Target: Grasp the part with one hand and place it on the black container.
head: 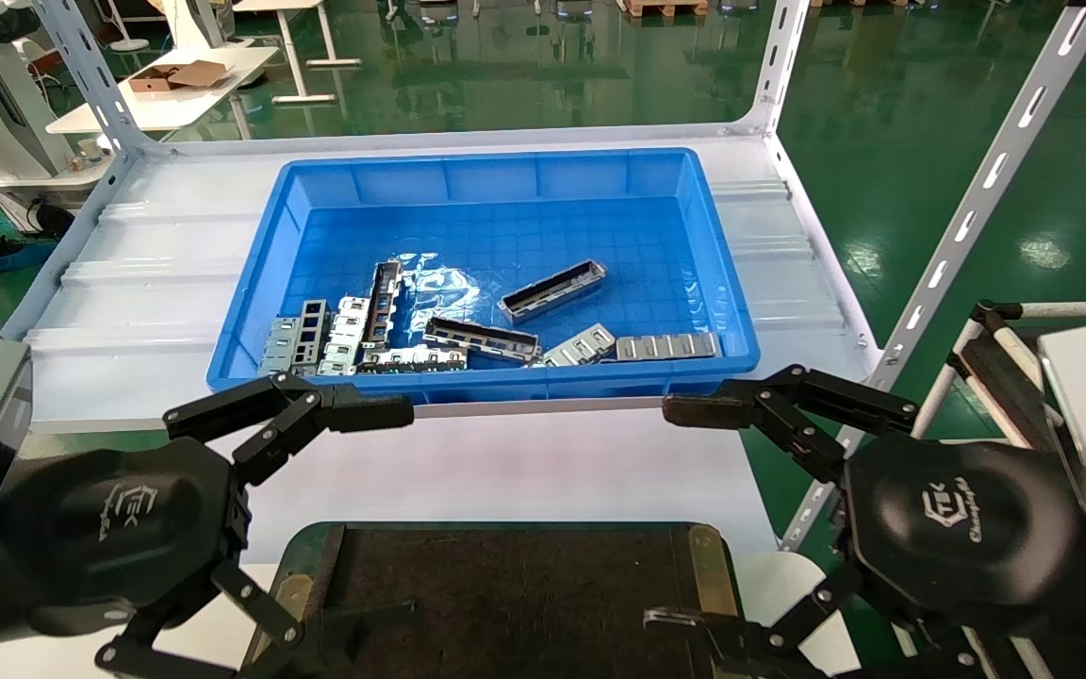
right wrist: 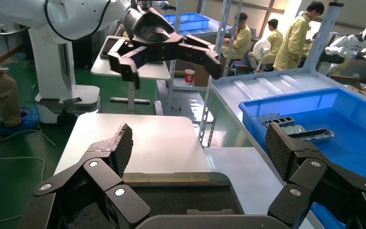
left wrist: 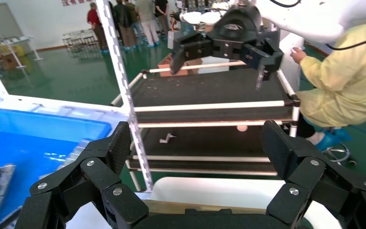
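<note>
on the far side of the white table [head: 524,471], a blue bin [head: 482,174] sits on a pale shelf [head: 142,283]. the part [head: 552,290] lies tilted on the bin's floor, right of centre and apart from the rest. a similar long housing [head: 481,339] lies just nearer, and shorter flat silver pieces [head: 336,335] crowd the near left corner, with more along the near wall.

nearer, the left gripper [head: 270,528] hangs over the table's left side, fingers spread wide and holding nothing. the right gripper [head: 703,514] mirrors it on the right, also released and empty. both hover above the black container [head: 505,585], whose brass-coloured strips run along its sides at the near edge. the part is well apart from both grippers, beyond the bin's near wall and between them in left-right terms, slightly closer to the right one.
</note>
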Available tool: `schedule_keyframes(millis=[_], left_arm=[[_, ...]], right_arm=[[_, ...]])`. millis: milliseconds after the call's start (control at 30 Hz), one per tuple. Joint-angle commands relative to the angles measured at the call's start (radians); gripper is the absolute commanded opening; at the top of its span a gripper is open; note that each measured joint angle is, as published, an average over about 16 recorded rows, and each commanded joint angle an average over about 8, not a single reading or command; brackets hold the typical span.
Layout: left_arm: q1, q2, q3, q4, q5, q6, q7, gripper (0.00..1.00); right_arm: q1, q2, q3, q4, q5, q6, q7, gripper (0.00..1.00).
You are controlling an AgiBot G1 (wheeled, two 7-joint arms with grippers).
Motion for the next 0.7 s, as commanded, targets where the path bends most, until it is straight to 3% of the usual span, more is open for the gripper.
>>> schedule_keyframes(millis=[33,367,700], left_arm=[[-0.002,0.002,0.000,0.002,0.004,-0.006,0.002,1.00],[-0.050,0.059,0.029,0.035,0.103,-0.100,0.017,1.00],[-0.139,0.167,0.104,0.094,0.261,-0.219,-0.010,1.00]], right_arm=[[0.000,0.000,0.000,0.000,0.000,0.000,0.000,1.00],[0.000,0.000,-0.001,0.000,0.000,0.000,0.000,1.00],[0.000,0.000,-0.001,0.000,0.001,0.000,0.000,1.00]])
